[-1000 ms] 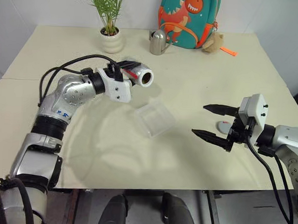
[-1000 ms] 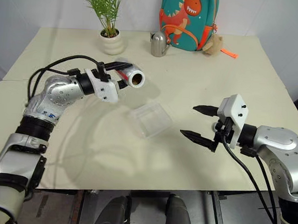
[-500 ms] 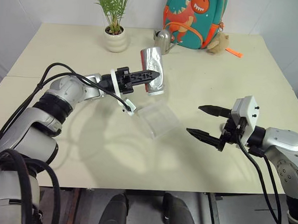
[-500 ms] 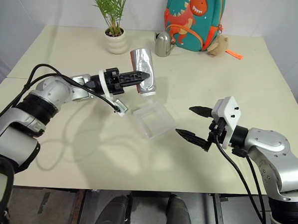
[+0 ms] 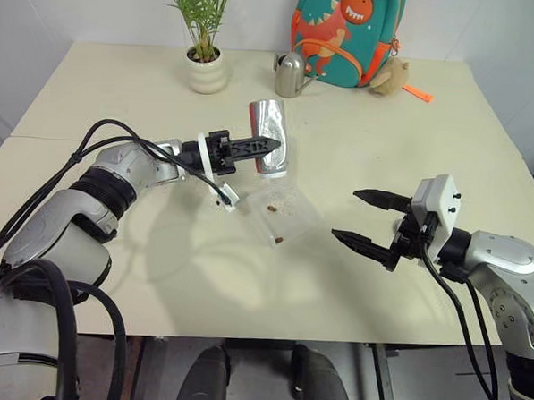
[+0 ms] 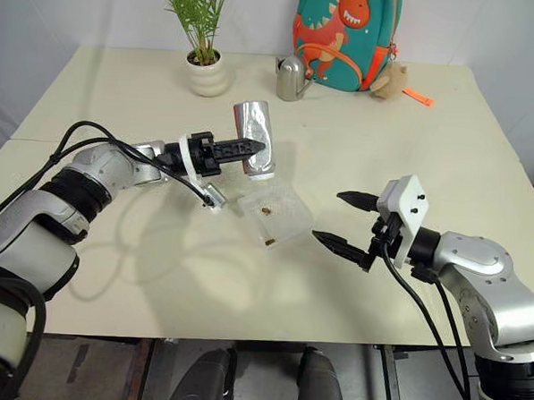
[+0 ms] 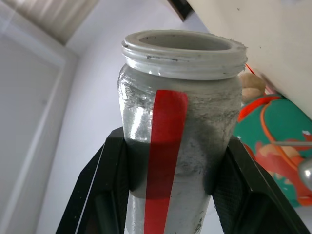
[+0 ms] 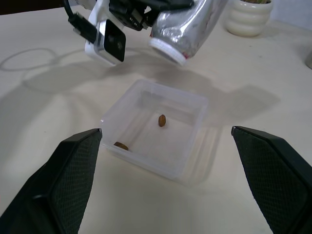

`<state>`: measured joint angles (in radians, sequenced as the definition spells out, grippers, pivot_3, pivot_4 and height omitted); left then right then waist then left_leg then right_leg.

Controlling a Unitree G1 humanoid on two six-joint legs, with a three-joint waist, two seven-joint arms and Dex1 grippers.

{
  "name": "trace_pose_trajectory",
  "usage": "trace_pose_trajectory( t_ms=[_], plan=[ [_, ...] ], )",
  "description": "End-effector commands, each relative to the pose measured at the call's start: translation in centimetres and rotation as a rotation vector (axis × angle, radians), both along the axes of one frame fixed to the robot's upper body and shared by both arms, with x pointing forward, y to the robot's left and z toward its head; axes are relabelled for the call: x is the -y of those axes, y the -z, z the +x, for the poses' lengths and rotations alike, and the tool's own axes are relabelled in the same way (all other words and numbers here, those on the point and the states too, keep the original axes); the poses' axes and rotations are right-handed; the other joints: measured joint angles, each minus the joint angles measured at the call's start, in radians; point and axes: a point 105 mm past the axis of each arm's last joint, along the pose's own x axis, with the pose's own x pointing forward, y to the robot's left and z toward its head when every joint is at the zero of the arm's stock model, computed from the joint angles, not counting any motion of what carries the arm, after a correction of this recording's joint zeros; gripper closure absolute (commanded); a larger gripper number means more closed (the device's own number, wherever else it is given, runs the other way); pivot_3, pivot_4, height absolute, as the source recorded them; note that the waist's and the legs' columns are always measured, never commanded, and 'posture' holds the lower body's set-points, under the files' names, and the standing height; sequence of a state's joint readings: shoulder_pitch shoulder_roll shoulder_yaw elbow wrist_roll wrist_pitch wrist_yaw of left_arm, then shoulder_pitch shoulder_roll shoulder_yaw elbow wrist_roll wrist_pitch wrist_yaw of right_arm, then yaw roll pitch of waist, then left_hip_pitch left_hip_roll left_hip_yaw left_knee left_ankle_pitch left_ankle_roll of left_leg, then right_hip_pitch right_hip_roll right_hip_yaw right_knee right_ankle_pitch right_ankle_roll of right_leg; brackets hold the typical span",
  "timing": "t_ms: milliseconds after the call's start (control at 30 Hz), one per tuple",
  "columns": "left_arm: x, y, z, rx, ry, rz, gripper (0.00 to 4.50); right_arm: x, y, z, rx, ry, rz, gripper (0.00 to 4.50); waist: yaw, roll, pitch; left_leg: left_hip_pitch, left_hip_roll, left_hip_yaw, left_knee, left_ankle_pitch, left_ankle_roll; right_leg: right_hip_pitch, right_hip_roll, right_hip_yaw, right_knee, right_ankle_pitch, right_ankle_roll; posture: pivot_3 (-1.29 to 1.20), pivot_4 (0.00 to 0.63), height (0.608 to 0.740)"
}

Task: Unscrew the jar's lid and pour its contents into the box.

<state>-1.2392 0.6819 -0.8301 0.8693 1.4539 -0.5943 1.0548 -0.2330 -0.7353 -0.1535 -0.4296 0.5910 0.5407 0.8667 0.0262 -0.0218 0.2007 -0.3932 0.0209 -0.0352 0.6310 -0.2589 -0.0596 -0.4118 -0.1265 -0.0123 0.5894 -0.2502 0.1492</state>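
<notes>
Broadly, the tabletop (image 5: 450,129) carries everything, and the relation that counts sits at its middle: the box (image 5: 288,217) lies just below and slightly ahead of the left tool (image 5: 268,146), directly under what that tool carries. The left tool is clamped tight on the jar (image 5: 270,137), its two black fingers pressing opposite sides of the body at the red stripe, as the left wrist view shows (image 7: 175,141). The jar's long axis stands close to upright but inverted, its open white-rimmed mouth pointing down toward the box's far-left part, with the closed end highest. No lid is on the mouth.

Well apart to the far side of the box, the right tool (image 5: 366,219) hangs with its fingers spread wide and nothing between them, pointing toward the box and the jar. The left tool is plainly the nearer one to the jar.

Smallest of all, the contents (image 8: 162,120) already lie inside the box: one brown pellet near its middle and another (image 8: 121,145) against the wall closest to the right tool. I judge the pour largely done; whether any bits remain in the jar cannot be told. If a shake is needed, the mouth should stay above the box's walls, since it sits near one edge instead of over the centre.
</notes>
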Motion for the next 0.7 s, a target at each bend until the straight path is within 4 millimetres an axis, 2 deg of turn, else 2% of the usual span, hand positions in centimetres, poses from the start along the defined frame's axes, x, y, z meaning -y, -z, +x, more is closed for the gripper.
trace_pose_trajectory(
  t_ms=[33,233,300,400,467,533,600,700],
  plan=[
    [-1.8,-2.9,0.3,-0.242,-0.060,-0.244,2.64,-0.2,-0.6,-0.4,0.043,-0.011,0.007,0.02,0.000,0.000,0.000,0.000,0.000,0.000,0.000,0.000,0.000,0.000,0.000,0.000,0.000,0.000,0.000,0.00,0.150,0.740],
    [-7.1,-3.1,1.8,-0.968,-0.189,-0.834,2.64,-0.3,-0.4,-0.4,0.031,-0.035,0.000,0.02,-0.016,0.001,0.000,0.003,0.000,0.005,0.000,0.002,-0.003,0.000,-0.002,0.002,0.002,-0.001,-0.001,0.00,0.150,0.740],
    [-8.6,-2.3,1.5,-1.239,-0.158,-1.020,2.64,-0.4,-0.3,-0.3,0.028,-0.045,0.001,0.02,-0.024,0.000,0.000,0.003,0.001,0.005,0.001,0.002,-0.003,0.000,-0.002,0.002,0.004,-0.001,-0.001,0.00,0.150,0.740],
    [-10.9,-0.9,0.3,-1.491,-0.119,-1.257,2.64,-0.8,-0.2,-0.3,0.024,-0.071,-0.001,0.02,-0.030,0.000,0.000,0.003,0.001,0.005,0.003,0.000,0.000,0.001,-0.001,0.003,0.004,0.000,-0.001,0.00,0.150,0.740],
    [-12.5,-0.2,-0.7,-1.583,-0.075,-1.421,2.64,-1.0,-0.3,-0.1,0.028,-0.090,-0.006,0.02,-0.033,0.000,0.000,0.004,0.001,0.004,0.003,-0.001,0.001,0.001,-0.001,0.003,0.006,0.000,-0.001,0.00,0.150,0.740],
    [-15.0,0.8,-1.9,-1.573,-0.040,-1.613,2.64,-1.1,-0.3,0.2,0.036,-0.110,-0.026,0.02,-0.036,0.000,0.000,0.005,0.001,0.004,0.004,-0.001,0.001,0.002,-0.001,0.004,0.007,0.000,-0.001,0.00,0.150,0.740],
    [-16.9,1.9,-2.8,-1.549,-0.052,-1.730,2.64,-1.2,-0.5,0.4,0.041,-0.125,-0.038,0.02,-0.033,0.000,-0.001,0.008,0.001,0.005,0.004,-0.001,0.001,0.003,-0.001,0.005,0.007,0.000,-0.001,0.00,0.150,0.740],
    [-18.8,3.1,-3.7,-1.484,-0.124,-1.804,2.64,-1.3,-0.6,0.5,0.044,-0.143,-0.048,0.02,-0.027,-0.002,-0.001,0.008,0.001,0.004,0.005,0.000,0.001,0.003,0.000,0.005,0.005,0.000,-0.002,0.00,0.150,0.740]
  ],
)
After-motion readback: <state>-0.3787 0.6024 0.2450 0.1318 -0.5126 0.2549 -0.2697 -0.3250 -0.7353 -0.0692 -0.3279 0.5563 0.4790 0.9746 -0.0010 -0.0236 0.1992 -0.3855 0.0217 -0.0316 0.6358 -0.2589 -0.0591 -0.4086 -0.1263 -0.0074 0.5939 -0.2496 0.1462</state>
